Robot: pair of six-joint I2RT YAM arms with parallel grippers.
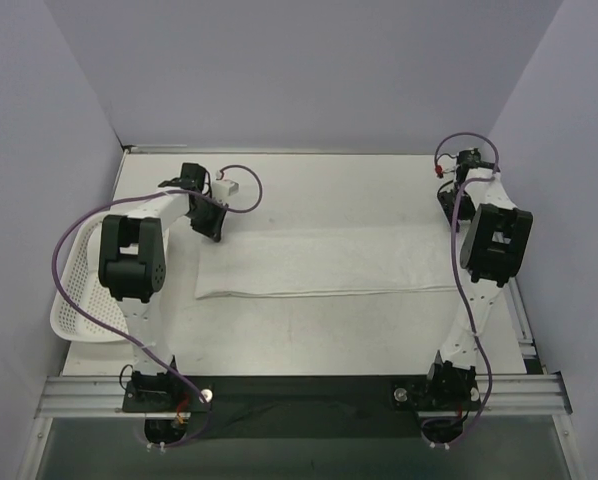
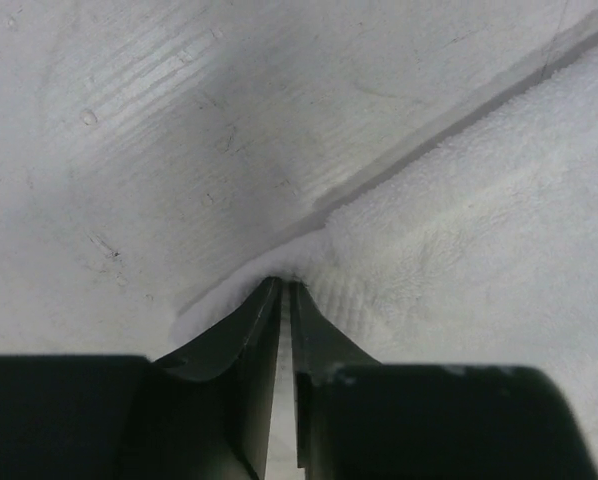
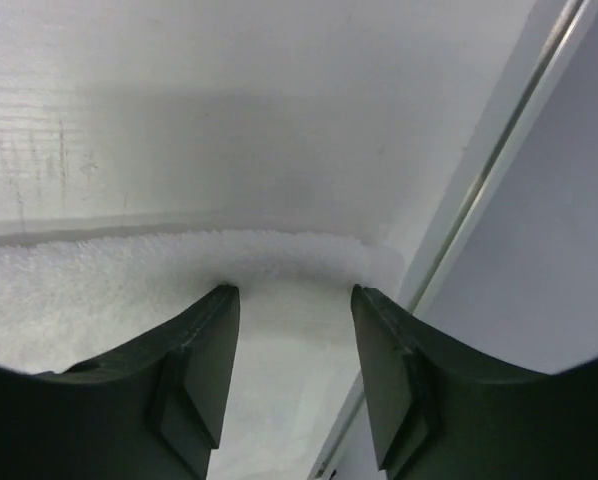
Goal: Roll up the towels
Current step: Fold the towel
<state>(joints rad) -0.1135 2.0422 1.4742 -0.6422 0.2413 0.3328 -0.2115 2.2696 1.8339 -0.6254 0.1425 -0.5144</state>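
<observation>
Lying flat as one long strip across the bench (image 1: 309, 340), the towel (image 1: 329, 262) runs from the left claw (image 2: 284, 285) at its far left corner to the right claw (image 3: 294, 290) at its far right corner; only the left wrist view shows those jaws pinched to a slit on the puckered towel edge; only the right wrist view shows jaws spread over the edge, just beside the side wall (image 3: 559, 250); bare bench lies beyond and nearer; a basket (image 1: 79, 300) sits at the left edge.

L gripper (image 2: 285, 286) pinching shut on towel (image 2: 459, 250) edge; R gripper (image 3: 294, 292) hanging open; both pointing down.
</observation>
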